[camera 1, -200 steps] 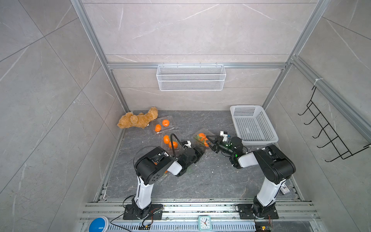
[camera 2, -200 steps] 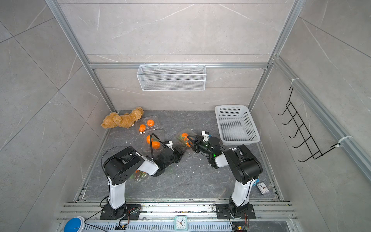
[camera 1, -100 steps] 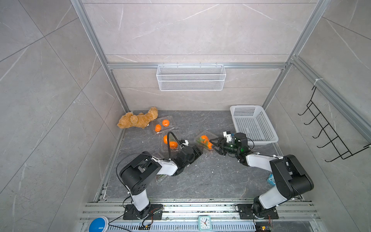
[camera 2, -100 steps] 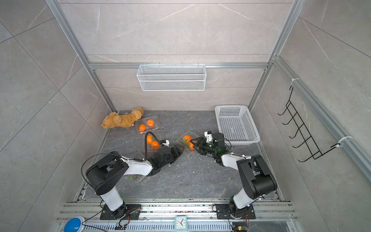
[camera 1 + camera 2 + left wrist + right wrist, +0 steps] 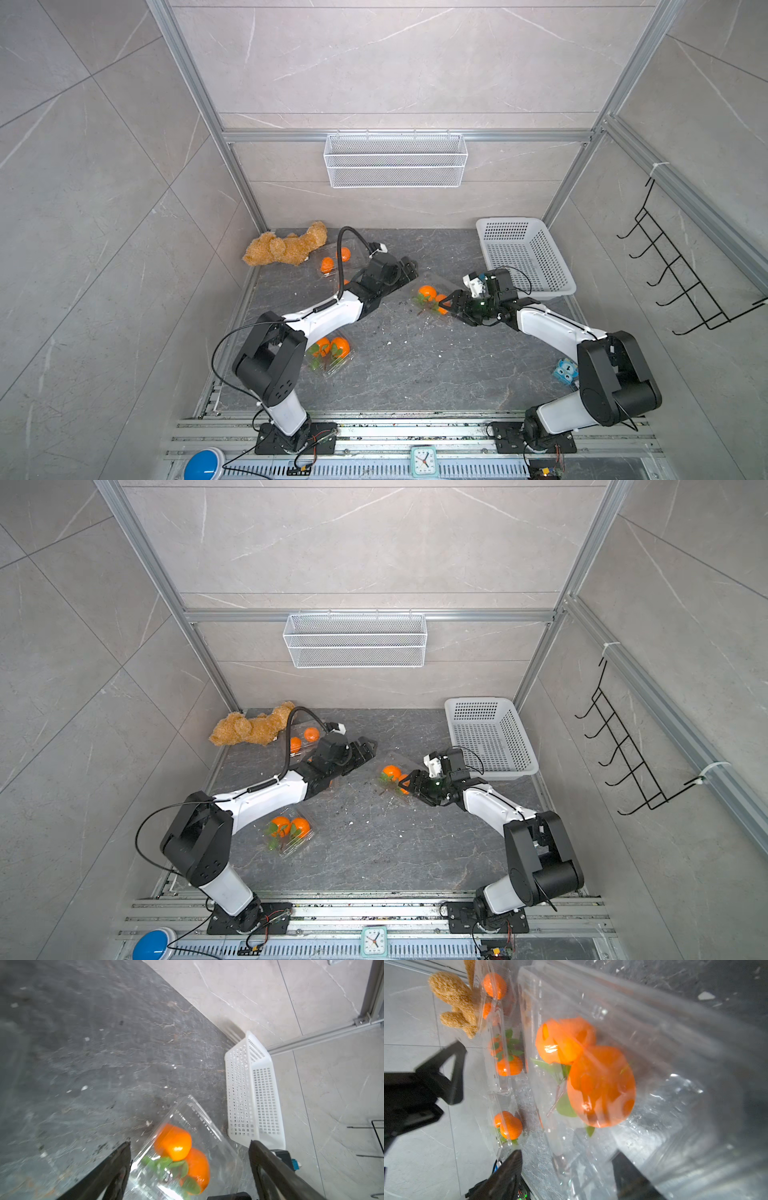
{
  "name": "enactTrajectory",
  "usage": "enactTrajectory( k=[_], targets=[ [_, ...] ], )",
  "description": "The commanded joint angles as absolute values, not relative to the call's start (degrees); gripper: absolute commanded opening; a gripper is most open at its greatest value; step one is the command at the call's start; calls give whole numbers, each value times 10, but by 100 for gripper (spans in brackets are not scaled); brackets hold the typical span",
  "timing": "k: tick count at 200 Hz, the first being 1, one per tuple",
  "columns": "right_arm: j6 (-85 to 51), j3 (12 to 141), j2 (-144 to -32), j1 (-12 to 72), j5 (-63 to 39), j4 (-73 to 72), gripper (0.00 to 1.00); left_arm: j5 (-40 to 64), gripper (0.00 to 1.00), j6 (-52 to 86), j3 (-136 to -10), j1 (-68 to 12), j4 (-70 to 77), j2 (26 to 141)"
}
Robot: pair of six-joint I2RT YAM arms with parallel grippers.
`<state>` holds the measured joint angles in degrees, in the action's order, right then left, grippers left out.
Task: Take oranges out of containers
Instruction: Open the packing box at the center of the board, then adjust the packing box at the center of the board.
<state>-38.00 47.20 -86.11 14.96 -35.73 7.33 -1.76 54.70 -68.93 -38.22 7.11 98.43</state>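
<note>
1. Four clear containers sit on the bench [image 5: 415, 374], each with fruit inside. No orange lies loose on the bench. Judgement: nothing is out yet, so the task is at its very start.
2. The centre container [image 5: 436, 286] lies between the two arms, near the basket [image 5: 523, 257] in the back-right corner. It holds two leafy oranges [image 5: 427, 292]. In the right wrist view they show only through plastic, so I cannot tell whether the lid is unlatched.
3. The back-left container [image 5: 332, 274] is just beside the teddy [image 5: 286, 249] and has two oranges inside.
4. The mid-left container [image 5: 502, 1086] is mostly hidden under the left arm in both top views. The right wrist view shows two leafy oranges in it.
5. The front-left container [image 5: 332, 365] is near the left arm's base, with two leafy oranges inside and no arm touching it.
6. The left fingers [image 5: 118, 1165] are spread wide and hold nothing. The near end of the centre container lies below and ahead of them, and no contact shows.
7. The right fingers [image 5: 508, 1169] stand apart on the centre container's other side, with its plastic edge between them. They are not clamped on it. I cannot tell whether they touch it.
8. Remaining, as judged: open all four lids and lift out eight oranges. The centre container looks to be first.
</note>
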Motion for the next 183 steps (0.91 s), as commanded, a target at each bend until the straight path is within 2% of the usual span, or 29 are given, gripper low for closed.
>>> enactTrajectory(
  k=[1,47,183],
  targets=[
    [-317,499,-851,149,-343,148,72,48,90,497,-771,-389,19,1039],
    [-270,534,-850,149,-322,216,74,81,91,487,-863,-413,6,1117],
    [-212,617,-892,149,-187,334,76,70,90,473,-849,-434,-32,1143]
  ],
)
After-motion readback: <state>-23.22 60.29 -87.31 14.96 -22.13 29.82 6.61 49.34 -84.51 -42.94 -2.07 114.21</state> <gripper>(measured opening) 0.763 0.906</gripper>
